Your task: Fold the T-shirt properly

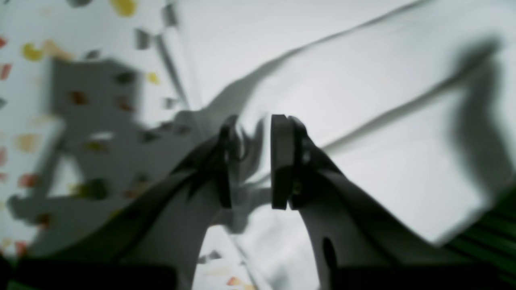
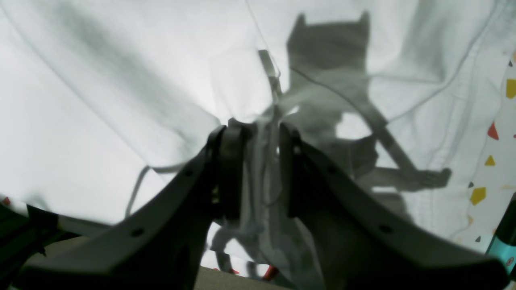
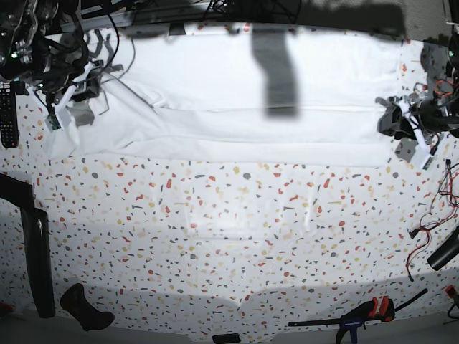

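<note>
A white T-shirt (image 3: 237,107) lies stretched in a long band across the far side of a speckled table (image 3: 229,229), one arm at each end of it. The left claw (image 1: 252,161) is part open above the shirt's edge, not yet gripping it, cloth showing between its jaws in the left wrist view. The right claw (image 2: 260,177) is closed down on gathered folds at the opposite end.

The step in hand looks to be the left arm moving in to grip its end of the shirt while the right stays still. Done well, a lengthwise fold by both arms would call for the two claws to travel together at matching height and pace, keeping the cloth taut between them so the fold line stays straight, and to set the edge down level with the layer below before letting go. Uneven travel would likely skew the crease or drag a wrinkle across the middle.

Much is unclear. The left wrist view is blurred, and the right does not show how many layers its claw holds. The sleeves and collar cannot be made out in the base view, where the far edge of the shirt runs into cables and shadow. A dark shadow bar crosses the shirt's middle.
</note>
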`<move>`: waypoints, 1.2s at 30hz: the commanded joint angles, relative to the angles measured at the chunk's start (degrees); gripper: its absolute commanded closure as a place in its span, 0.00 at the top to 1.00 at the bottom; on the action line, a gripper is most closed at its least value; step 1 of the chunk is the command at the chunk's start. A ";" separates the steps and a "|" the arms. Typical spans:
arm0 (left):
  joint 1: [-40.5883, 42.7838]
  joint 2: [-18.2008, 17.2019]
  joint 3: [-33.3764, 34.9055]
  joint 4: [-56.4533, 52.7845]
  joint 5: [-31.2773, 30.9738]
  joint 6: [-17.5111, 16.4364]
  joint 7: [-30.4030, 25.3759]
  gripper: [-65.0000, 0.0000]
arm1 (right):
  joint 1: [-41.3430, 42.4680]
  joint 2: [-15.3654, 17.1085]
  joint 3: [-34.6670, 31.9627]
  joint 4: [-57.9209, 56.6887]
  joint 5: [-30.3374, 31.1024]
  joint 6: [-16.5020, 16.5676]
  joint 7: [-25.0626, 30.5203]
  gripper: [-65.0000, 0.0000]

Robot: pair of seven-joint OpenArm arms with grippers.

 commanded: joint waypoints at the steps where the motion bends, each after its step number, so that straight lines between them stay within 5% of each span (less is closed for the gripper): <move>1: -0.66 -1.70 -0.44 0.79 -3.87 -0.96 0.81 0.19 | 0.31 0.83 0.39 0.79 0.28 0.25 0.68 0.24; 6: -0.72 -2.69 -0.44 0.79 -13.33 -1.21 3.41 0.19 | 0.31 0.81 0.39 0.79 0.31 0.25 0.68 0.24; 17: -0.72 -2.69 -0.44 0.79 -6.60 -1.21 -3.43 0.19 | 0.28 0.81 0.39 0.79 0.33 0.25 0.66 0.24; 30: -0.66 -2.23 -0.44 0.76 -6.64 -1.21 -3.41 0.19 | 0.28 0.81 0.39 0.79 0.33 0.25 0.66 0.24; 36: -0.68 -2.23 -0.44 0.76 -5.86 -1.21 -3.41 0.01 | 0.31 0.81 0.39 0.79 0.33 0.25 0.66 0.24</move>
